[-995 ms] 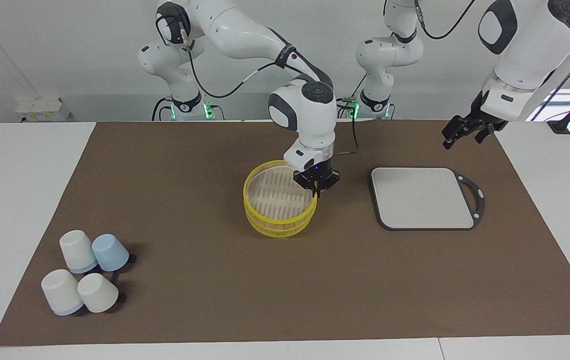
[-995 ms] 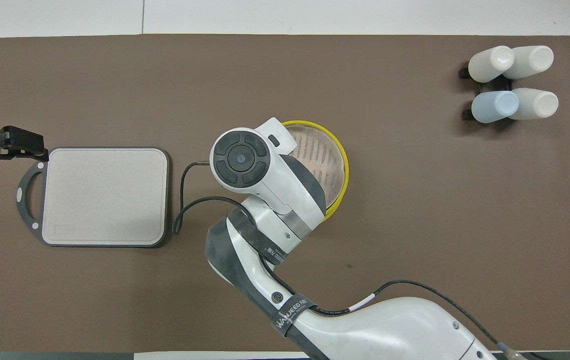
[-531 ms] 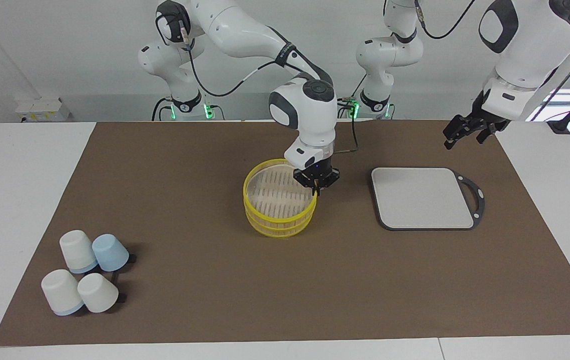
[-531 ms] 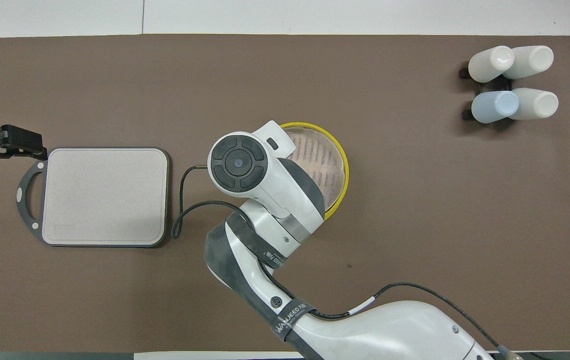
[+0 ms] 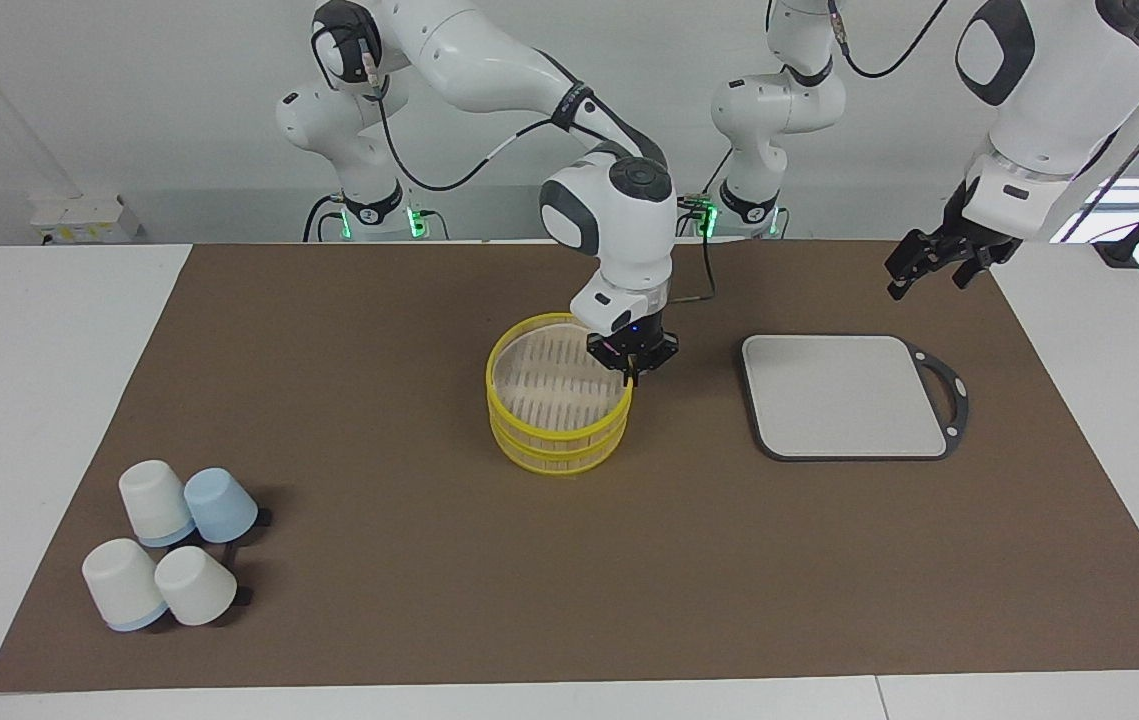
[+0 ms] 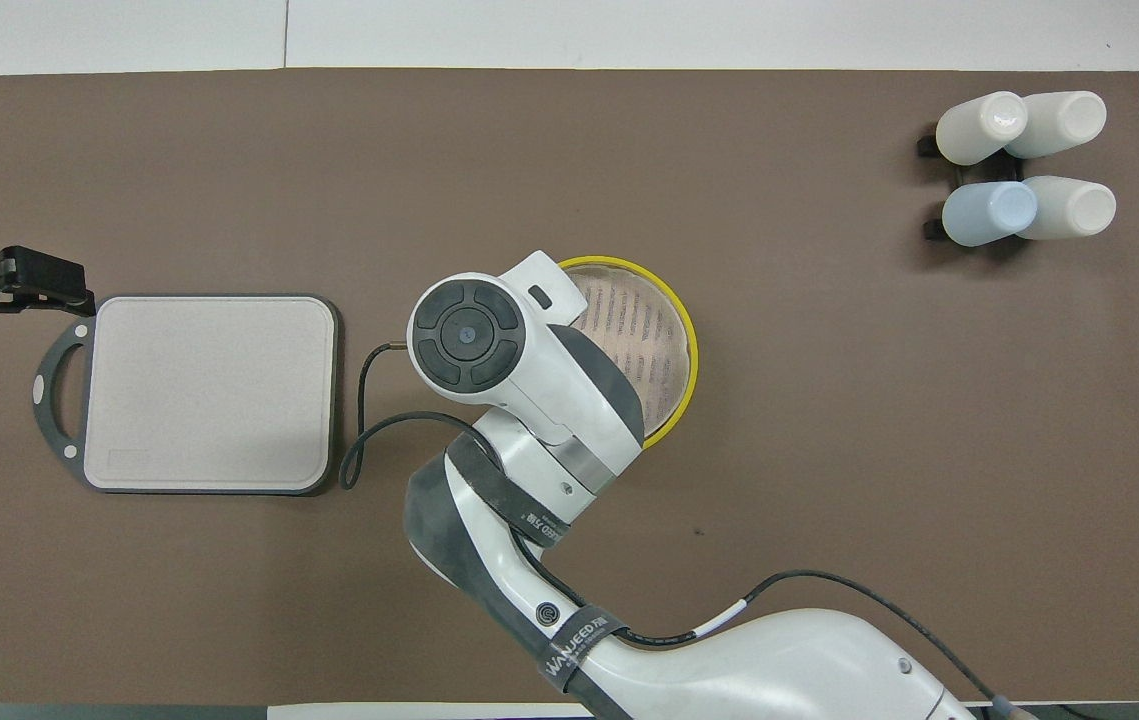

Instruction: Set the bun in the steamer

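The right gripper (image 5: 633,374) pinched the steamer lid (image 5: 554,378) by its rim, about to let go of it; the left gripper (image 5: 932,265) waited over the table, jaws unclear

A black band (image 6: 569,632) wrapping the right arm's forearm is showing white lettering in the overhead view; it is reading roughly "WANJEED", followed by small characters too fine to make out. No other text is showing legibly.
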Controlling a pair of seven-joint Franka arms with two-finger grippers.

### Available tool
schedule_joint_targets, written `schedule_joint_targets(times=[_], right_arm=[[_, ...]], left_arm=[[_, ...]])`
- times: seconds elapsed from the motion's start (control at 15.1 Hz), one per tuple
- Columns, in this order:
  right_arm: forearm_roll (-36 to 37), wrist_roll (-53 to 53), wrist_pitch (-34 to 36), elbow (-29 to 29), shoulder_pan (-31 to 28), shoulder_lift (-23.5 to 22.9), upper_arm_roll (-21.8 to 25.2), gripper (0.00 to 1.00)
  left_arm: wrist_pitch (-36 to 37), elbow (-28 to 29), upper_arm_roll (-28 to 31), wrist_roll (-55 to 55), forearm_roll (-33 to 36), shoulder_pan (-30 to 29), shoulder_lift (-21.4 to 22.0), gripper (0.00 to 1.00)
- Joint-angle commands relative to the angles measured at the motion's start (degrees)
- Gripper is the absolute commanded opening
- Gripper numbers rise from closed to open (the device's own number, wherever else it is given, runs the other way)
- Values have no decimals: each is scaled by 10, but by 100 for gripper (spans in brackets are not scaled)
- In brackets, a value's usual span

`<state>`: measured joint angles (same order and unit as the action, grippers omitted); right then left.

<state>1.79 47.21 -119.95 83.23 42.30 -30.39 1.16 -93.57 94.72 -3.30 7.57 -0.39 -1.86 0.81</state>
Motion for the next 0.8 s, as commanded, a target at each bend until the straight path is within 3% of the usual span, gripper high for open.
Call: schedule_joint_targets(times=[0.0, 0.2, 0.73], right_arm=[[8, 17, -4, 27, 4, 8, -1, 99], [7, 10, 7, 18, -2, 11, 0, 100], [-6, -167, 125, 1, -117, 126, -3, 100]], left_arm=[[-4, -8, 0, -8, 15, 2, -3, 100], [-12, -4, 0, -27, 14, 1, -2, 100], [-12, -3, 0, -26, 14, -1, -1, 100]])
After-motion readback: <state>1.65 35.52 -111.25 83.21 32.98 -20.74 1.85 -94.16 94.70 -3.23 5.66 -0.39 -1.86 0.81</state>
